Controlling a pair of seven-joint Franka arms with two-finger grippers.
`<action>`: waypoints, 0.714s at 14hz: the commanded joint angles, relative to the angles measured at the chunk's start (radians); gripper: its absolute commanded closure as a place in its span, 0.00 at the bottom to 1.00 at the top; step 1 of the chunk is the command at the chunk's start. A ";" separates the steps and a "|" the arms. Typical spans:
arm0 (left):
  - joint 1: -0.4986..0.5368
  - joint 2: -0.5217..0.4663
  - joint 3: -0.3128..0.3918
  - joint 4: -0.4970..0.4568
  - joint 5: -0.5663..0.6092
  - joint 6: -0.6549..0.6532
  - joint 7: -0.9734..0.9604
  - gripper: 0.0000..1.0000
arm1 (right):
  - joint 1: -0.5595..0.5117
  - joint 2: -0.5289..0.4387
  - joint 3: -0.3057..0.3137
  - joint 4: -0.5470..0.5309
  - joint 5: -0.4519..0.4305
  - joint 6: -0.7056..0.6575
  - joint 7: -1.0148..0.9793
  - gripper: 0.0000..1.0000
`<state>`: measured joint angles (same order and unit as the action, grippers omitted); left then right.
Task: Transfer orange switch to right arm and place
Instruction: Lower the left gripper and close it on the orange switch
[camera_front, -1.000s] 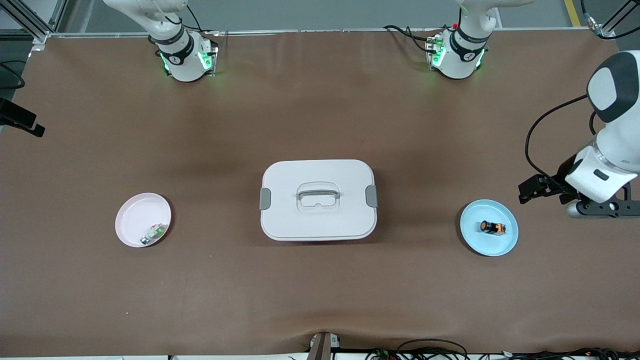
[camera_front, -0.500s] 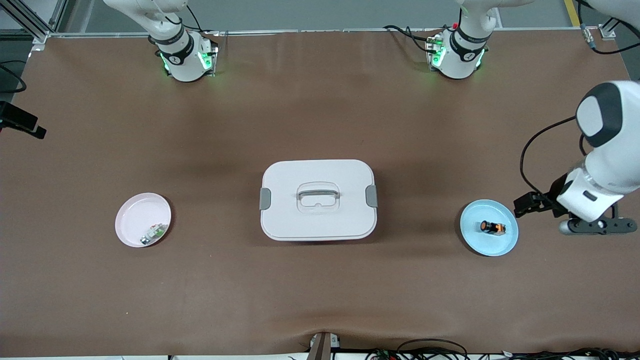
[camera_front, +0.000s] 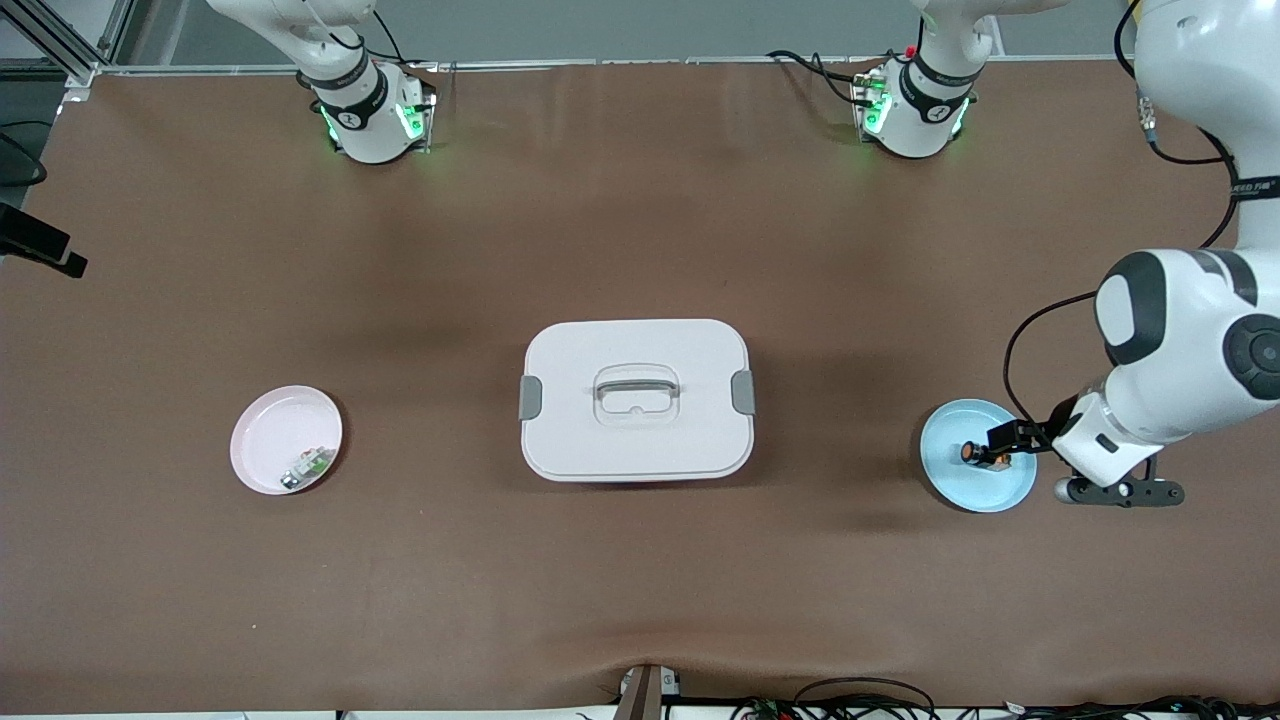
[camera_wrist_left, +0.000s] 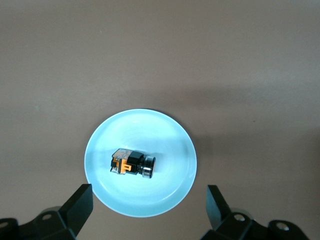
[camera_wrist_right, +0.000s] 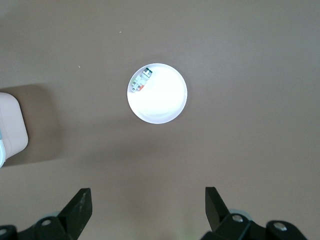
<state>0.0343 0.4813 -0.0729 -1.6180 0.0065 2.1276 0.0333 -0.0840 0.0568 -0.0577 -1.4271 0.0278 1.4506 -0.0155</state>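
The orange switch (camera_front: 975, 454) lies on its side in a light blue plate (camera_front: 975, 492) toward the left arm's end of the table. Its round orange face points toward the table's middle. My left gripper (camera_front: 1008, 438) hangs open over the plate's rim, beside the switch and apart from it. In the left wrist view the switch (camera_wrist_left: 132, 164) lies on the plate (camera_wrist_left: 150, 131), ahead of the open left gripper (camera_wrist_left: 148, 201), which holds nothing. In the right wrist view the right gripper (camera_wrist_right: 147, 204) is open and empty, high over bare table. The front view shows only the right gripper's tip.
A white lidded box (camera_front: 636, 400) with a handle stands at the table's middle. A pink plate (camera_front: 270, 425) holding a small green-and-white part (camera_front: 308, 466) sits toward the right arm's end; the right wrist view also shows the plate (camera_wrist_right: 162, 100).
The left arm has swung down and in toward the blue plate, so its open gripper now hangs at the plate's rim beside the switch. Nothing else has moved.
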 joint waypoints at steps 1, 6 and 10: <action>0.003 0.029 0.001 -0.008 0.013 0.029 0.094 0.00 | -0.008 -0.009 0.015 -0.003 -0.005 0.001 0.003 0.00; 0.035 0.042 -0.001 -0.072 0.017 0.107 0.158 0.00 | 0.007 -0.018 0.019 0.004 -0.006 -0.013 0.003 0.00; 0.055 0.054 -0.004 -0.094 0.013 0.126 0.201 0.00 | 0.007 -0.018 0.018 0.004 -0.006 -0.013 0.003 0.00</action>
<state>0.0794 0.5353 -0.0723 -1.6994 0.0097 2.2348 0.1964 -0.0773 0.0501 -0.0416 -1.4244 0.0278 1.4473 -0.0155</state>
